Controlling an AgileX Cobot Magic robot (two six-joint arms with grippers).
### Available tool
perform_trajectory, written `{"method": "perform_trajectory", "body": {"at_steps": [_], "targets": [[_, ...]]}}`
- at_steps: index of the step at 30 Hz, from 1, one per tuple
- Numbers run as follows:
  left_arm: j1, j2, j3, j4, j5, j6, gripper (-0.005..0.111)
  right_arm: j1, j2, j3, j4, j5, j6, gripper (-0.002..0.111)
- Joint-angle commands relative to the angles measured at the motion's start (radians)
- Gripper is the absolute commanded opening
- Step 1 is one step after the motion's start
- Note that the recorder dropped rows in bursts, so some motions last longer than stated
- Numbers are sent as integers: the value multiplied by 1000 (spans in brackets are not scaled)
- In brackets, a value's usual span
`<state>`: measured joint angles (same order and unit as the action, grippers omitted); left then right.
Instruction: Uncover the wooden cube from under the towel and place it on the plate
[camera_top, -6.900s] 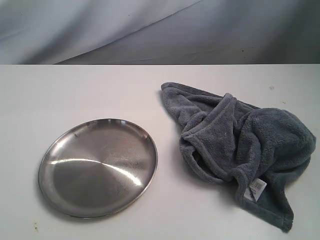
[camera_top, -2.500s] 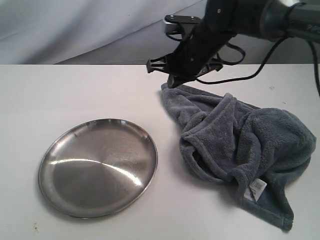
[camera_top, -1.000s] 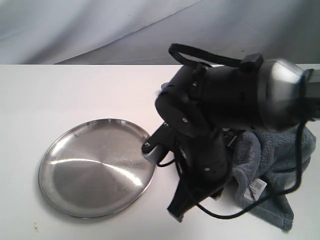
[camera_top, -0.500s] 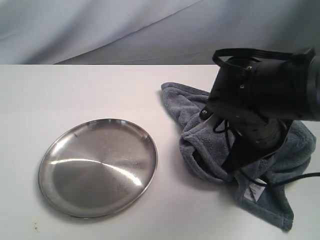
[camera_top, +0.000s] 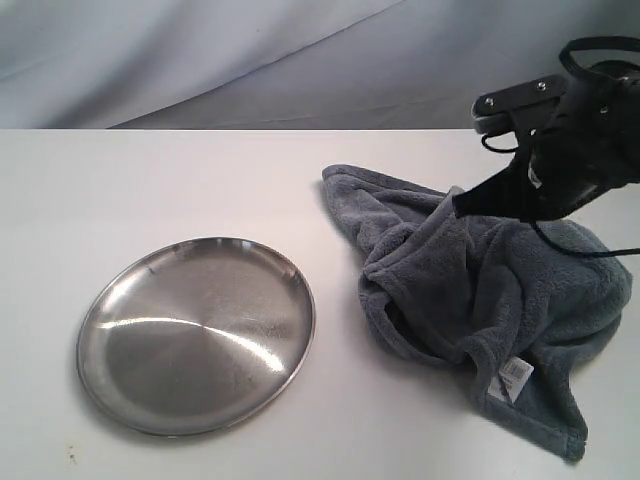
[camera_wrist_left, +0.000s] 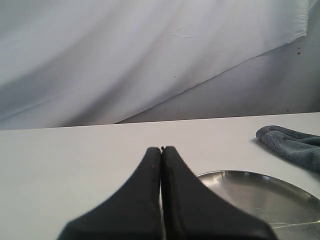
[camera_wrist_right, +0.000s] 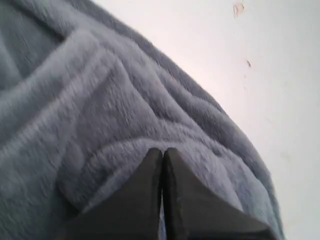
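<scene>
The blue-grey towel (camera_top: 480, 290) lies bunched on the right of the white table, its white label (camera_top: 514, 378) near the front. No wooden cube shows; the towel's folds hide whatever is under them. The steel plate (camera_top: 195, 335) sits bare at the front left. My right gripper (camera_top: 457, 206) hangs shut at the towel's raised back fold, its tip just over the cloth (camera_wrist_right: 125, 125) with nothing seen between its fingers (camera_wrist_right: 150, 165). My left gripper (camera_wrist_left: 161, 148) is shut and empty, well above the table next to the plate (camera_wrist_left: 260, 195), and out of the exterior view.
A grey cloth backdrop (camera_top: 200, 60) hangs behind the table's far edge. The right arm's black body and cables (camera_top: 580, 140) stand over the towel's back right. Small marks (camera_wrist_right: 239, 8) dot the table beyond the towel.
The right arm has swung from over the towel's middle to the back right, above the towel. The towel and plate have not moved.
</scene>
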<state>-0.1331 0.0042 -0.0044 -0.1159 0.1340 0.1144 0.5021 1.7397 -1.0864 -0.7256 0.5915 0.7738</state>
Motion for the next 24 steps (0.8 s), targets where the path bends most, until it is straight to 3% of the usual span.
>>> {"method": "perform_trajectory", "body": {"at_steps": [1,3,8,13,19,24], "targets": [[-5,-4,4,-2,-2,-3,0,-34,57,-88,27,-160,96,0],[-5,-4,4,-2,-2,-3,0,-23,115,-192,138,-162,57,0],[-5,-4,4,-2,-2,-3,0,60,267,-433,552,-147,-286,0],[-5,-4,4,-2,-2,-3,0,128,321,-516,821,7,-600,0],[-5,-4,4,-2,-2,-3,0,169,315,-516,925,296,-741,0],[-5,-4,4,-2,-2,-3,0,246,243,-516,911,358,-750,0]]}}
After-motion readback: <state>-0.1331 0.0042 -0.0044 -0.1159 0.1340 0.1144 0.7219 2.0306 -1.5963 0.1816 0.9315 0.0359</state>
